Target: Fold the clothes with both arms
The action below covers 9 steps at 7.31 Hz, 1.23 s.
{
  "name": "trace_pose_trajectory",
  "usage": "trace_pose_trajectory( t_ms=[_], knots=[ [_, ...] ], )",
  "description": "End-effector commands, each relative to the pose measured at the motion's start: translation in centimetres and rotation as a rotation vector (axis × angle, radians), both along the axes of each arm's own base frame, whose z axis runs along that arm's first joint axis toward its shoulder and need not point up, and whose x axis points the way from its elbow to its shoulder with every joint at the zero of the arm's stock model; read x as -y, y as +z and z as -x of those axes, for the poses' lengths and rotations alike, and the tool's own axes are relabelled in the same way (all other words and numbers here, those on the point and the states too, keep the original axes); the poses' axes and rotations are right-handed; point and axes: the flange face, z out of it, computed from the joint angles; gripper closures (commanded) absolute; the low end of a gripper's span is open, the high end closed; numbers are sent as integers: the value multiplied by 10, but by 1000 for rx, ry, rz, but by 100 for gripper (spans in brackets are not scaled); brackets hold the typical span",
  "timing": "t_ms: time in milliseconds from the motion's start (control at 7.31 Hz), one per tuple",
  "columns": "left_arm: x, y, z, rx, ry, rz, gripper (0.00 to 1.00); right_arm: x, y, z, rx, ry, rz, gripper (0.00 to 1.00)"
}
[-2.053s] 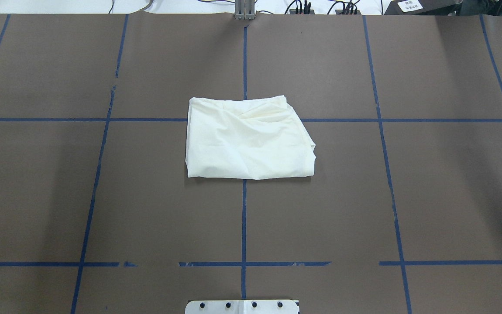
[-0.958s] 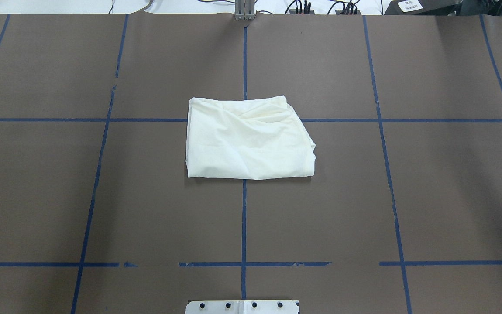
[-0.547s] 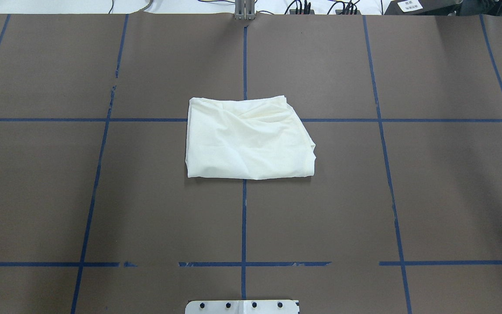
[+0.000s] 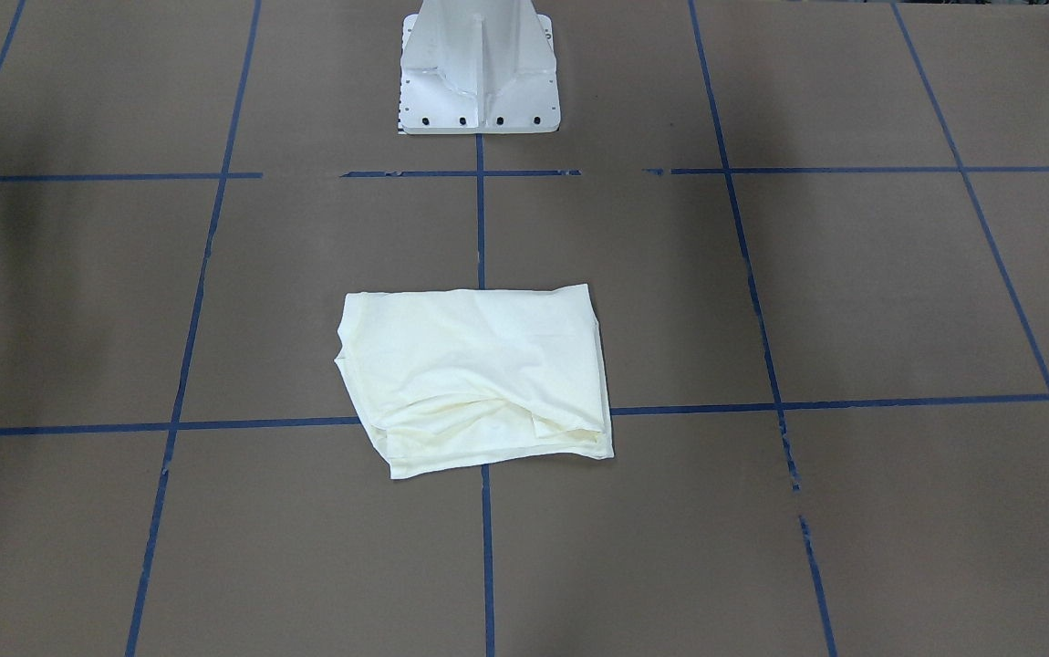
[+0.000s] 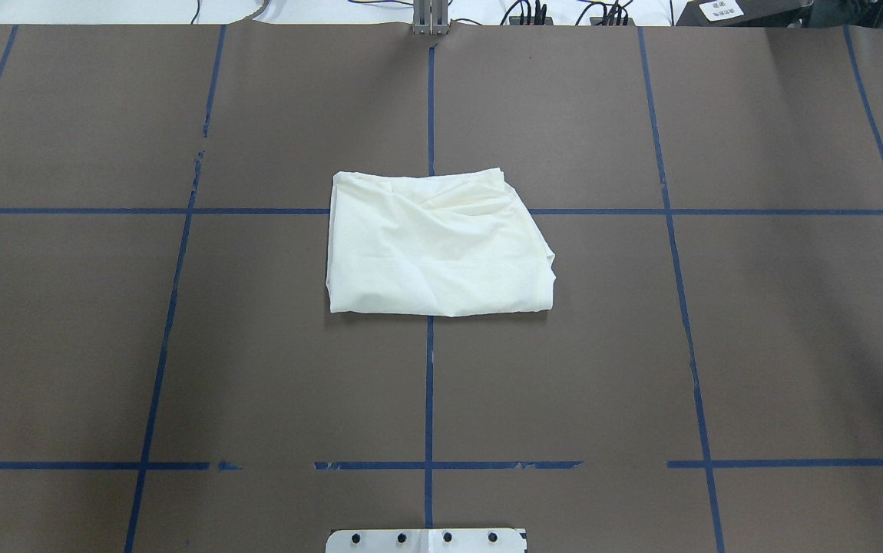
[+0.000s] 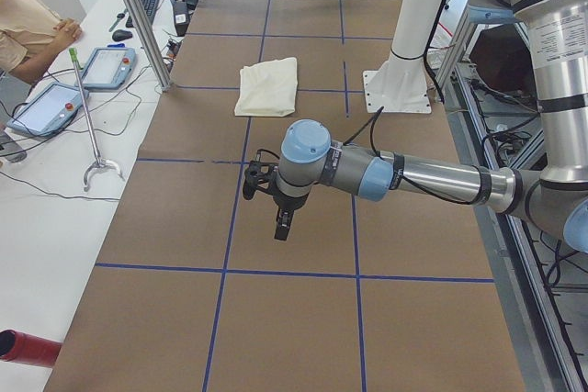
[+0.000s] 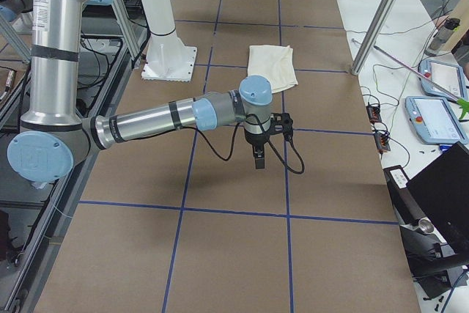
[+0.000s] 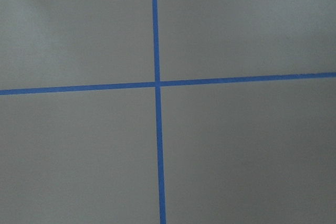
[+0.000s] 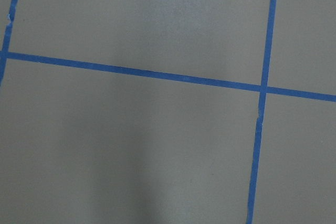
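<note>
The cream-white shirt (image 5: 438, 246) lies folded into a compact rectangle at the table's middle, plain side up, with no graphic showing. It also shows in the front view (image 4: 479, 374) and in both side views (image 6: 267, 86) (image 7: 272, 66). My left gripper (image 6: 282, 225) hangs over bare table far off to the shirt's left. My right gripper (image 7: 259, 159) hangs over bare table far off to its right. Both show only in side views, so I cannot tell whether they are open or shut. Neither touches the shirt.
The white pedestal base (image 4: 479, 68) stands at the table's near edge in front of the shirt. Blue tape lines (image 5: 429, 384) grid the brown table. Metal frame posts (image 6: 138, 20) (image 7: 377, 23), teach pendants (image 6: 106, 66) (image 7: 432, 119) and an operator (image 6: 28, 25) are beside the table.
</note>
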Motion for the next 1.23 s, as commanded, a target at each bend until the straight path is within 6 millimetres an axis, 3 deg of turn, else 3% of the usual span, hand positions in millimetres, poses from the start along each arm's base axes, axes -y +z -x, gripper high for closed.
trace_pose_trajectory(
  t_ms=[0, 137, 411, 684, 821, 958, 1095],
  knots=[
    [3, 11, -22, 27, 49, 26, 0, -4, 14, 4, -34, -132, 19, 0],
    [0, 22, -21, 26, 49, 49, 0, -12, 18, -9, -38, -133, 50, 0],
    [-5, 32, -20, 27, 52, 125, 0, -19, 35, -10, -41, -120, 94, 0],
    [-7, 11, -16, 25, 56, 102, 0, -17, 49, -9, -39, -120, 126, 0],
    [-1, 14, -18, 30, 75, 97, 0, -17, 48, -6, 9, -123, 135, 0],
    [1, 9, -18, 29, 76, 93, 0, -16, 58, -5, 14, -131, 150, 0],
    [3, 12, -19, 31, 77, 95, 0, -22, 52, -14, 26, -120, 122, 0]
  ],
)
